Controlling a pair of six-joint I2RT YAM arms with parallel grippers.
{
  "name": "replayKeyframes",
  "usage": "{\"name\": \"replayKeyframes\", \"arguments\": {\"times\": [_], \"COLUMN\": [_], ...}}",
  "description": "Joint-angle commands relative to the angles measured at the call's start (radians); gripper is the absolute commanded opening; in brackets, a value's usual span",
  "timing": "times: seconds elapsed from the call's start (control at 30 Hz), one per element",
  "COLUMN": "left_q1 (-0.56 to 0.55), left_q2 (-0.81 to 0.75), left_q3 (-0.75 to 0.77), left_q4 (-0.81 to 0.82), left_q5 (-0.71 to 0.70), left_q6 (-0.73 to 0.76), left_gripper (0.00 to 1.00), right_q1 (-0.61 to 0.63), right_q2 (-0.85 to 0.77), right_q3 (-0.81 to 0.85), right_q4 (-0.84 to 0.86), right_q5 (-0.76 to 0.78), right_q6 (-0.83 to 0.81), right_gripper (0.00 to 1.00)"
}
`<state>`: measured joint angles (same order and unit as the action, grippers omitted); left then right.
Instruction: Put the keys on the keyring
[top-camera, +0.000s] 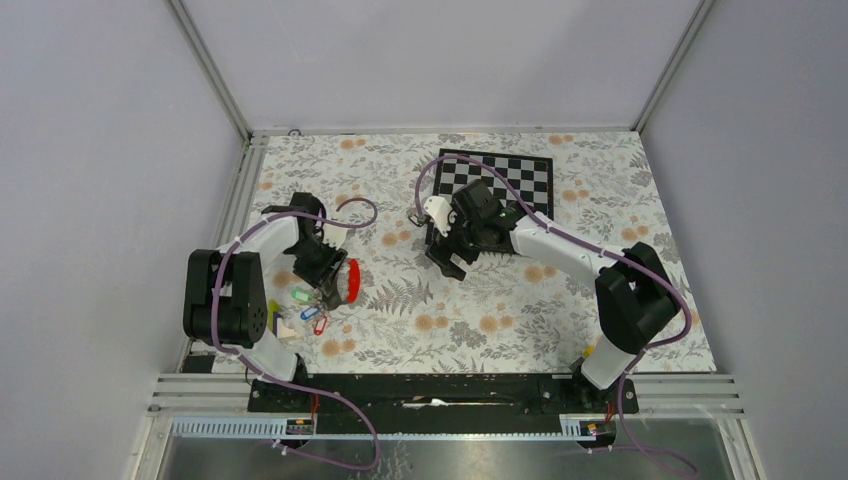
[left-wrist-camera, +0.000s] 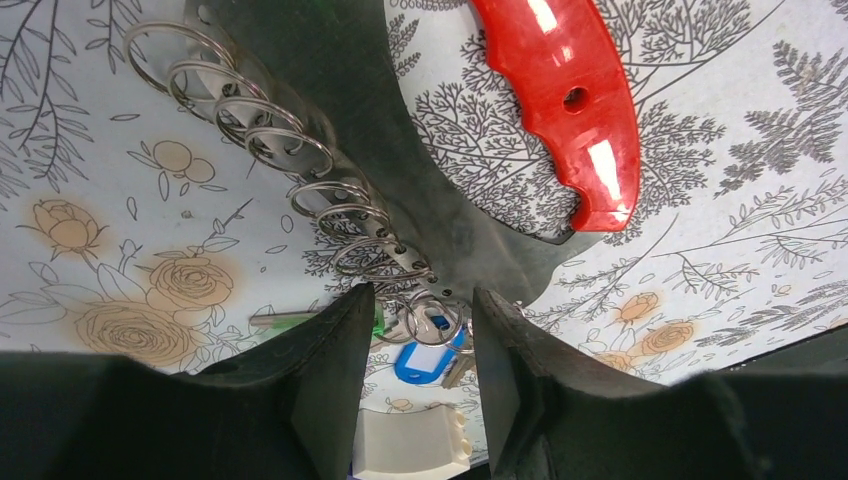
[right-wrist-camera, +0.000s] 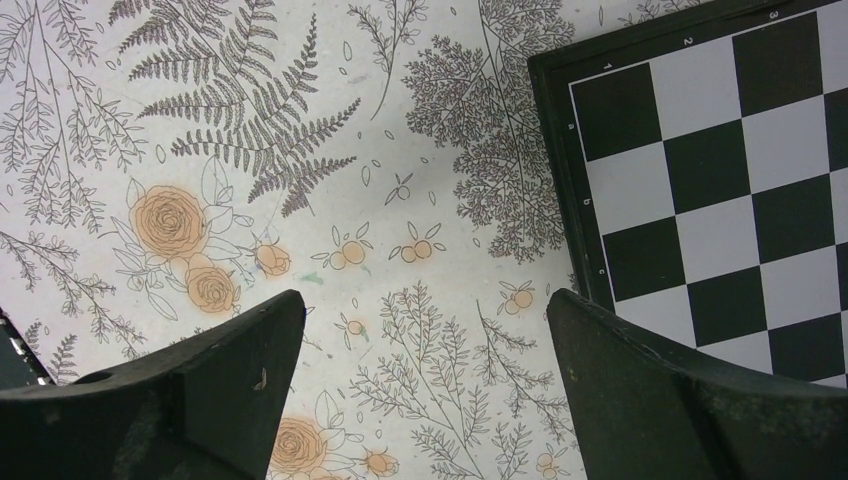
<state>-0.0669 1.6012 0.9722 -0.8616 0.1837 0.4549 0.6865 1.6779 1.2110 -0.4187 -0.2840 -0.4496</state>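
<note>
Keys lie bunched on the worktop at the tail end of the ring rack. The blue tag is just past the rack's last ring, w/ the green key beside it. Left end effector sits at that same end, jaws part-way apart, rings & tags showing in the gap; can't tell if anything's pinched. Right end effector is wide open, empty, well apart from the rack.

Risks, imo:
- Closing here grabs several rings or two keys at once.
- A shove skids the rack, since nothing steadies it.
- A thin ring slips out.
</note>
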Motion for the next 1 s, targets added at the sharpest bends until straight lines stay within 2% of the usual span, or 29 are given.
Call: {"name": "replayKeyframes", "arguments": {"times": [0.0, 0.33, 0.63, 0.97], "left_q1": [0.001, 0.006, 0.009, 0.009], "left_q2": [0.033, 0.075, 0.069, 0.066], "left_q3": [0.042, 0.064, 0.080, 0.128], "left_q4": [-0.003, -0.002, -0.019, -0.072], "left_q5": [-0.017, -0.025, -0.009, 0.007], "left_q6": [0.039, 0.065, 0.066, 0.071], "left_gripper": [0.46, 0.43, 0.19, 0.04], "right_q1": [0.000, 0.001, 0.001, 0.000], "right_q2": [-0.047, -0.022, 0.003, 0.025], "right_q3": [-0.009, -0.011, -0.011, -0.007], "right_q4": [0.026, 0.026, 0.025, 0.022], "right_q5": [-0.035, -0.034, -0.033, -0.029], "right_q6": [-0.016, -0.021, -0.023, -0.025], "right_gripper": [0.99, 0.99, 0.99, 0.99]}}
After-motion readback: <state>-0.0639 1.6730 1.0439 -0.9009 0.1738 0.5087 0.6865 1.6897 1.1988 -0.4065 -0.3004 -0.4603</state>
